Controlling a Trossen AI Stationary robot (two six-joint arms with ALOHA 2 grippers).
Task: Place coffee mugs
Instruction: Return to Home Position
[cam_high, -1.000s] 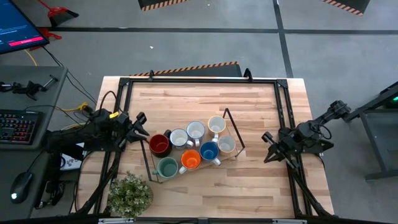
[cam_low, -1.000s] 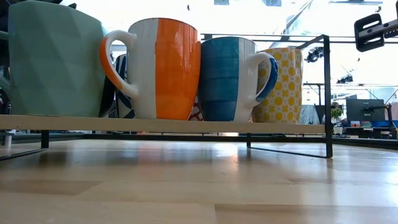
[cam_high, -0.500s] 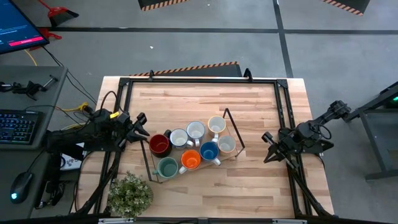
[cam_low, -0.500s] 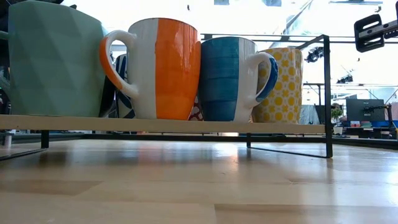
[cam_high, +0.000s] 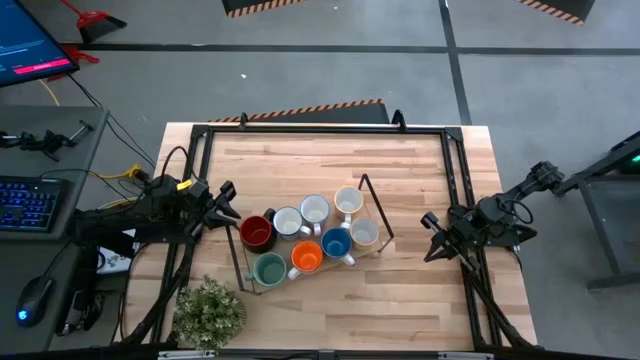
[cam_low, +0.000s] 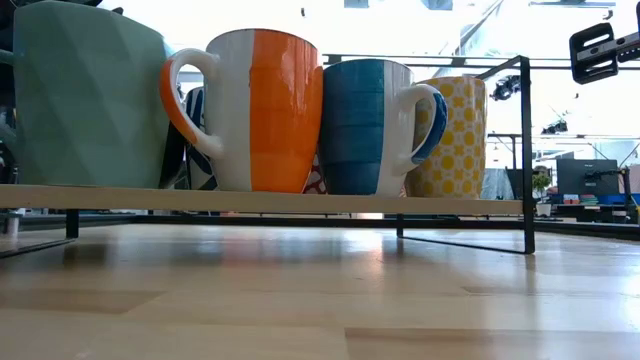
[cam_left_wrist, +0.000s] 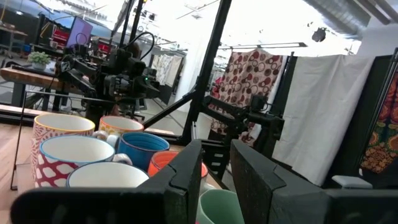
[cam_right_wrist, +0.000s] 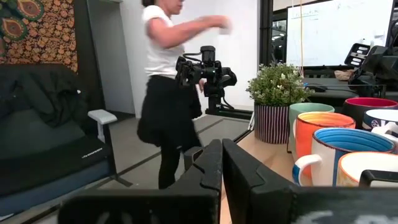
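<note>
Several coffee mugs stand bunched on a low wooden shelf (cam_low: 300, 203) with a black wire frame (cam_high: 378, 215) at the table's middle. Among them are dark red (cam_high: 256, 232), teal-green (cam_high: 269, 269), orange (cam_high: 306, 258), blue (cam_high: 335, 244) and pale ones (cam_high: 314, 210). The low view shows the teal mug (cam_low: 90, 95), the orange (cam_low: 255, 110), the blue (cam_low: 370, 125) and a yellow-patterned one (cam_low: 455, 135). My left gripper (cam_high: 228, 200) waits at the table's left edge, slightly open and empty (cam_left_wrist: 216, 155). My right gripper (cam_high: 430, 240) waits at the right edge, shut (cam_right_wrist: 221, 149). Neither touches a mug.
A small potted plant (cam_high: 210, 312) stands at the table's near left corner. A black frame (cam_high: 320, 128) runs along the table's far and side edges. A person (cam_right_wrist: 165, 93) stands in the room beyond the table's near side. Bare wood lies near and far of the shelf.
</note>
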